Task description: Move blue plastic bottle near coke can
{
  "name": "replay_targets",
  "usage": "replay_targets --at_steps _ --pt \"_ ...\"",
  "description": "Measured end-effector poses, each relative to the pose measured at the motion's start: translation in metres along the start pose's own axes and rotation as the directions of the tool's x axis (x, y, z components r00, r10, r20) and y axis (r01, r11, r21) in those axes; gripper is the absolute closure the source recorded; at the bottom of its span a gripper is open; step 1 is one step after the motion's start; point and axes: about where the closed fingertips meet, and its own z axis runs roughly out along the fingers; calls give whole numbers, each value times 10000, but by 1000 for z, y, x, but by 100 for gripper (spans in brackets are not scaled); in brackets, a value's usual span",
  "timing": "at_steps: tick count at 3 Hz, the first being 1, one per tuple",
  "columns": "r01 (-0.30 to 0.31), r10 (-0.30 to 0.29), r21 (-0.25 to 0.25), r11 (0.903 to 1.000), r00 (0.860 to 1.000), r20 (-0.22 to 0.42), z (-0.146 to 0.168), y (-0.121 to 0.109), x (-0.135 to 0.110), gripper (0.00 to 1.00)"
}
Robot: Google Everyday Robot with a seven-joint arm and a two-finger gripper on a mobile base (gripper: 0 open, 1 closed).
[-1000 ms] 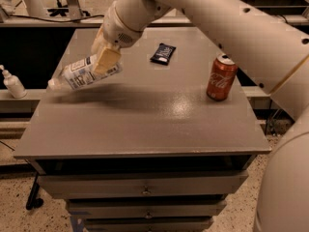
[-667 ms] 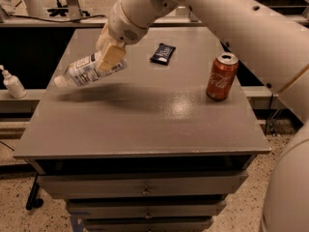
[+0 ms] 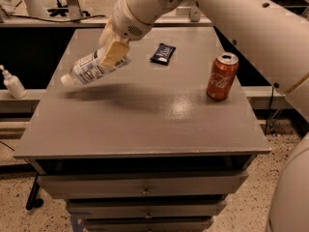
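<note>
Claw (image 3: 114,52) over table (image 3: 145,127), holding blue plastic bottle (image 3: 88,69)

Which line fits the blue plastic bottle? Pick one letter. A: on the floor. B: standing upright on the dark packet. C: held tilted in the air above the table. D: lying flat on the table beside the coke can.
C: the gripper, above the table, has its jaws shut on the blue plastic bottle, which hangs tilted over its shadow, well apart from the coke can.

Table (image 3: 145,124) under fingers (image 3: 115,52): bare; coke can (image 3: 221,77), packet (image 3: 162,53) to the right
</note>
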Motion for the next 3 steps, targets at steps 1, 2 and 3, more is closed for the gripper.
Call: replay_targets --at_steps 1,2,3 --pt "448 -442 214 9988 9986 -284 -13 2 -7 100" --pt "898 -858 585 9942 9939 -687 -38 -3 -8 100" --pt "1171 -1041 981 9883 9862 -1288 -72 -11 6 100"
